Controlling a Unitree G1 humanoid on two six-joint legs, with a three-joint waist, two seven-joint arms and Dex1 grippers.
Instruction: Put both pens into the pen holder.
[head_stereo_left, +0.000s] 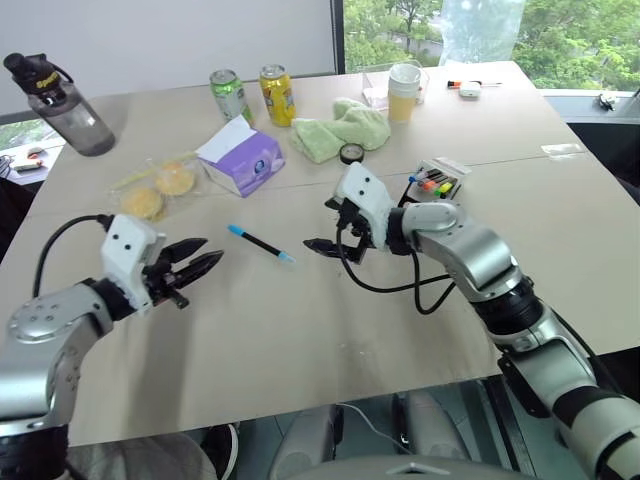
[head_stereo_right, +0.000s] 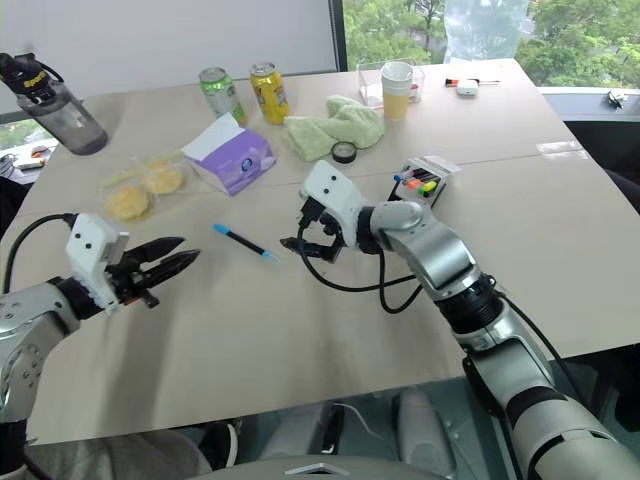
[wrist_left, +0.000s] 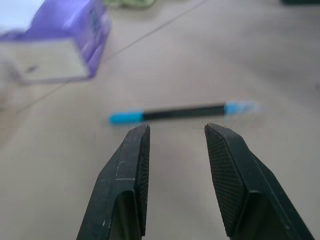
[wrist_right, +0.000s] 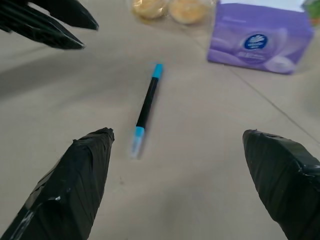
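Left end effector (head_stereo_left: 205, 256): two black fingers set narrowly apart, nothing between them, hovering over the pale beige surface (head_stereo_left: 300, 340) and aimed at the pen from its left. Right end effector (head_stereo_left: 325, 225): black fingers spread wide, empty, just right of the pen and pointing toward it.

Slim black pen with light blue cap and tip (head_stereo_left: 259, 243): lying flat on the surface between the two end effectors, touched by neither.

Small black wire-frame pen holder (head_stereo_left: 437, 183), showing orange, green and yellow marker caps: well to the right of the pen and farther back, behind the right arm.

Purple tissue box with white paper showing at its top (head_stereo_left: 241, 158): behind the pen, near it.
Clear bag holding two round yellow pastries (head_stereo_left: 158, 189): behind the pen, to its left, beside the tissue box.
Light green crumpled cloth (head_stereo_left: 341, 128): beyond the tissue box, right of it.
Green drink can (head_stereo_left: 229, 95) and yellow drink can (head_stereo_left: 277, 94): side by side, far behind the pen.
Dark translucent water bottle with black lid (head_stereo_left: 61, 104): far back, at the left.
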